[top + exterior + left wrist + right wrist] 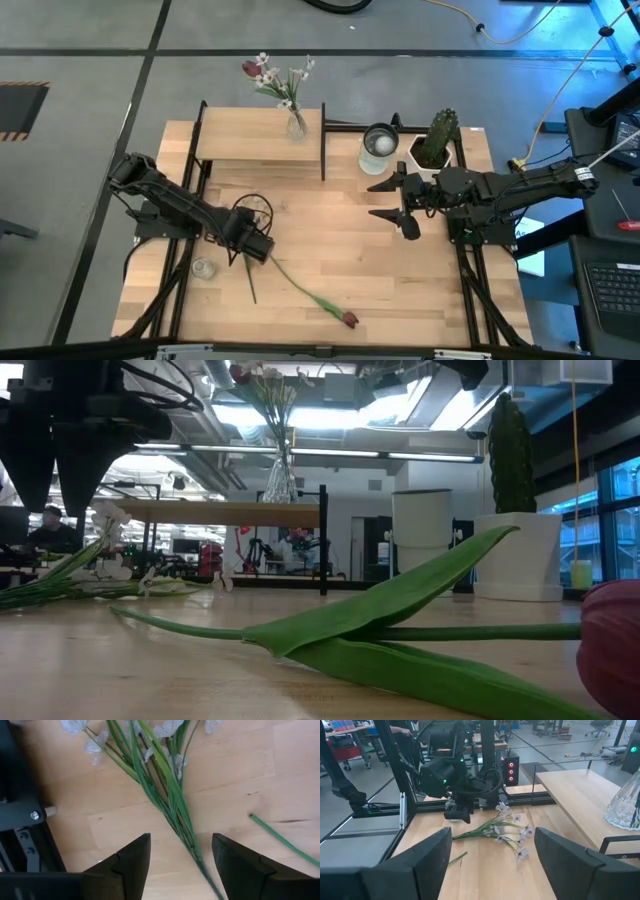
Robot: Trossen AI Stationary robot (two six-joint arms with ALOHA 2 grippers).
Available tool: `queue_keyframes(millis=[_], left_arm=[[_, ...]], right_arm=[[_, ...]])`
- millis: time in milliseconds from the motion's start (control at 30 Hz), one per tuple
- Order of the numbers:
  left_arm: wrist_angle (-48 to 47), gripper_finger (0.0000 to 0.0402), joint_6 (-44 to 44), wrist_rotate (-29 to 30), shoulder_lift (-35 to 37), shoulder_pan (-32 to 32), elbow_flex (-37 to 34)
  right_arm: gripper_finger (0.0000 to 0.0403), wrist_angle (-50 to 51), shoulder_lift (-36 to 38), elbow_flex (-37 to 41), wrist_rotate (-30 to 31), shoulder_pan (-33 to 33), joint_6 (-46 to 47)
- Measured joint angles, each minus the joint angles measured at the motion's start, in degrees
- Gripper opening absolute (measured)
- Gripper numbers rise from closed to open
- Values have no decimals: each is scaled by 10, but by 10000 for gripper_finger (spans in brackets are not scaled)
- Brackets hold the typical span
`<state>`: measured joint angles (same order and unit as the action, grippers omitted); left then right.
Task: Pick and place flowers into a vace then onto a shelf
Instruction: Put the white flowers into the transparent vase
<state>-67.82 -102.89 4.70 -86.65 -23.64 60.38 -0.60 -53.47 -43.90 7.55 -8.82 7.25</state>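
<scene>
Pick step: left pincer (180,865) parted, straddling white-blossom flowers (160,780) lying on desk (240,780), near shelf (258,135). Next: lower, close on stems. Right pincer (385,198) wide, waiting beside cactus (437,138).

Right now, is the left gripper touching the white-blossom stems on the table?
Apart. In the left wrist view the left gripper has its jaws open on either side of the white-blossom stems, with bare tabletop visible between each jaw and the stems.

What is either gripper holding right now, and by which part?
Nothing. The left gripper is open astride the white flower stems, which lie on the table; the right gripper hangs open and empty.
</scene>
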Motion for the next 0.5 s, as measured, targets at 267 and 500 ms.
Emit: queue_keyframes(millis=[267, 500], left_arm=[[-10, 203, -37, 26, -5, 9, 0], [20, 198, -66, -11, -9, 12, -43]], right_arm=[[287, 0, 0, 0, 0, 0, 1], [287, 1, 0, 0, 0, 0, 2]])
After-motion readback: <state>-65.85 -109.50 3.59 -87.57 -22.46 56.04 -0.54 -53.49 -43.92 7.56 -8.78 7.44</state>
